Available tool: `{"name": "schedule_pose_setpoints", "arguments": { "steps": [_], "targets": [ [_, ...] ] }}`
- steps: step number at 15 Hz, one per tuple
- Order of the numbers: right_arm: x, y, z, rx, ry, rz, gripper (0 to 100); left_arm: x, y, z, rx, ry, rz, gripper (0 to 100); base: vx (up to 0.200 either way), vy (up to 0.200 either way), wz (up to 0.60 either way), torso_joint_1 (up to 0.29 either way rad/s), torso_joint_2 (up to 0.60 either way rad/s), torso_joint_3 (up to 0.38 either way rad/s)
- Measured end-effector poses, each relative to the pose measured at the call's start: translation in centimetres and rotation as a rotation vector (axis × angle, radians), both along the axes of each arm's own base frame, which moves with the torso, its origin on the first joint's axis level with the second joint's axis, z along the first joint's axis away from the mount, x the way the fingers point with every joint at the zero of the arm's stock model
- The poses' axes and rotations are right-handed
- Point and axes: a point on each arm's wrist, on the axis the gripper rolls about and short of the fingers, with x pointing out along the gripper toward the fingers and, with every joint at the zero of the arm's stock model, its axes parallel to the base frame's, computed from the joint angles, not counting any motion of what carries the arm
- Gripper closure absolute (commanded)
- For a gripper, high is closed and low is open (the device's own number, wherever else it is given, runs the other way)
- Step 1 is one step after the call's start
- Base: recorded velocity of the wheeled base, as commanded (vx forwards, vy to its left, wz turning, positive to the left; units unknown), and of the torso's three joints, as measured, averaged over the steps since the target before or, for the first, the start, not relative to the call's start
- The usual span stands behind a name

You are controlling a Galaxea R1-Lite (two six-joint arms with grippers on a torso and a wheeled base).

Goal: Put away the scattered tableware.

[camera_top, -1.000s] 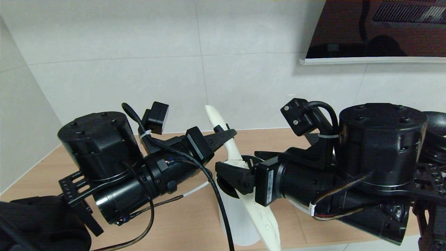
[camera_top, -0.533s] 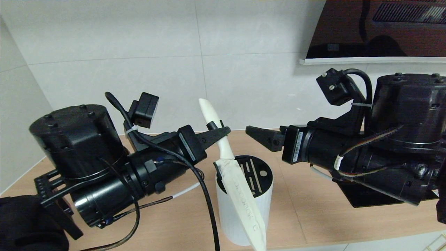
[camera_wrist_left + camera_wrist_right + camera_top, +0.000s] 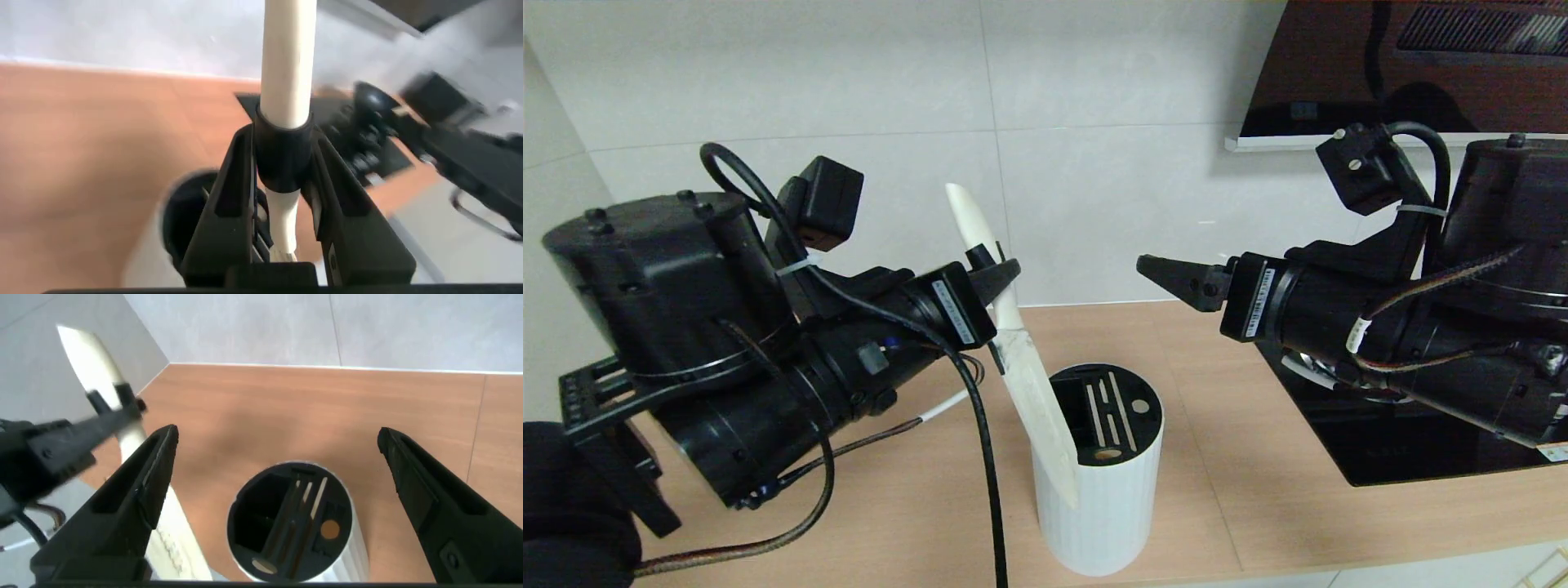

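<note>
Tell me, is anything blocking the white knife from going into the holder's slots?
Nothing visible does. The left end effector holds the knife by its handle, blade down beside the knife holder. The slots on top are uncovered, and the right end effector sits off to the side.

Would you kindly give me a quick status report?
Left tool shut on knife. Right tool open, holding nothing. Knife beside holder, not yet slotted.
</note>
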Motion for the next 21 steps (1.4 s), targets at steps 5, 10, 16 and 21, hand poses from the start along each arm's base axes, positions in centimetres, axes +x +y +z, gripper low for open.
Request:
{"name": "schedule_pose_setpoints", "arguments": {
  "steps": [5, 10, 16, 21],
  "targets": [
    [-0.1, -0.3, 0.3, 0.007, -0.008, -0.005, 0, 0.5, -0.4, 3.0, 0.112, -0.067, 0.206, 100, 0.0, 0.0, 0.0, 0.0, 0.0, 0.0],
    [0.2, -0.1, -0.2, -0.004, 0.004, -0.006, 0, 0.3, -2.2, 3.6, 0.14, -0.119, 0.434, 100, 0.0, 0.0, 0.0, 0.0, 0.0, 0.0],
    [0.2, -0.1, -0.2, -0.005, 0.005, -0.007, 0, 0.3, -4.6, 3.0, 0.123, -0.159, 0.561, 100, 0.0, 0.0, 0.0, 0.0, 0.0, 0.0],
    [0.2, -0.1, -0.2, -0.006, 0.005, -0.007, 0, -0.2, -6.3, 1.4, 0.155, -0.21, 0.525, 100, 0.0, 0.0, 0.0, 0.0, 0.0, 0.0]
  ]
}}
